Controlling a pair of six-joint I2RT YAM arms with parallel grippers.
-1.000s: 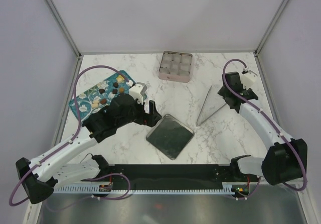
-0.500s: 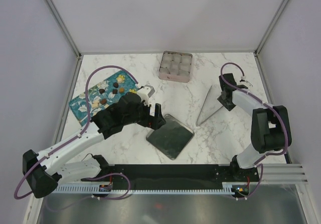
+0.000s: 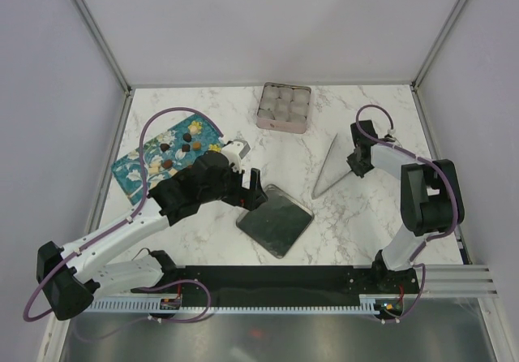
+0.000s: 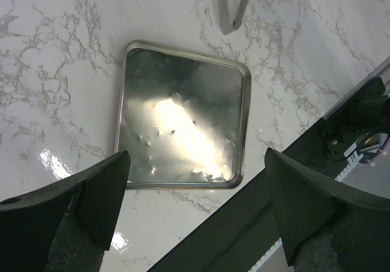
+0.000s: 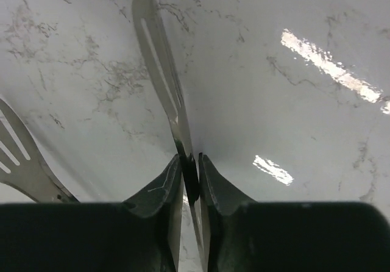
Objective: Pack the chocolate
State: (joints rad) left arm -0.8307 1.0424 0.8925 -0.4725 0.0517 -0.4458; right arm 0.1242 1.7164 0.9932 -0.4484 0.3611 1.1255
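Several small dark and reddish-brown chocolates lie on a floral tray at the left. The square pink tin with pale paper cups stands at the back. My left gripper is open and empty, hovering over the back-left edge of the tin's metal lid; the lid fills the left wrist view between the open jaws. My right gripper is shut on one arm of the metal tongs. In the right wrist view the fingers pinch that arm.
The tongs' joined end shows beyond the lid in the left wrist view. The second tong arm lies to the left of my right fingers. Cage walls enclose the marble table, and a black rail runs along its near edge.
My right gripper has moved left and down onto the tongs and closed on one arm; the tongs shifted slightly left. My left gripper barely moved, still over the lid's edge.
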